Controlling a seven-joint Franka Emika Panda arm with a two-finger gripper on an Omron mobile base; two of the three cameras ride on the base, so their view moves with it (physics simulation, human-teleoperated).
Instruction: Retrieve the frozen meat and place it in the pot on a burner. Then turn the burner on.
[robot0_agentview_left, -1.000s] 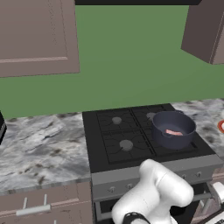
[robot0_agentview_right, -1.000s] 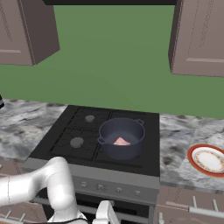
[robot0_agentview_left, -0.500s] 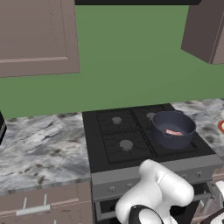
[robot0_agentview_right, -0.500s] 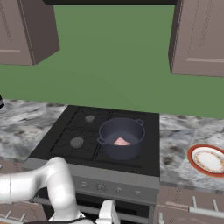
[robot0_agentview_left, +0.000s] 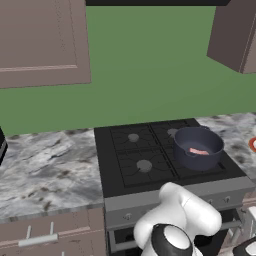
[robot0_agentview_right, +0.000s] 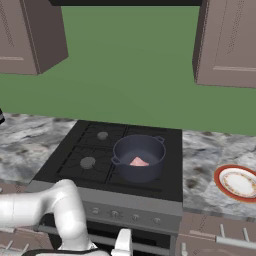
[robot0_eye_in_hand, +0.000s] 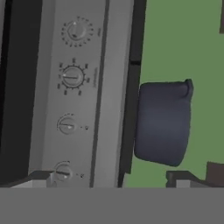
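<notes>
The dark blue-grey pot stands on the front right burner of the black stove, hiding that burner. The frozen meat, a pinkish strip, lies flat on the pot's bottom. My gripper is open and holds nothing. It hangs low in front of the stove's grey control panel, and its dark fingertips frame the panel and the pot's side. Several round knobs line that panel; the nearest knob sits just past one fingertip.
Free burners lie left of the pot. A red-rimmed plate rests on the marble counter to the stove's right. Wall cabinets hang above. My white arm bends down before the stove front.
The arm's elbow has stayed where it was. The pot, the meat and the open jaws stay as they were.
</notes>
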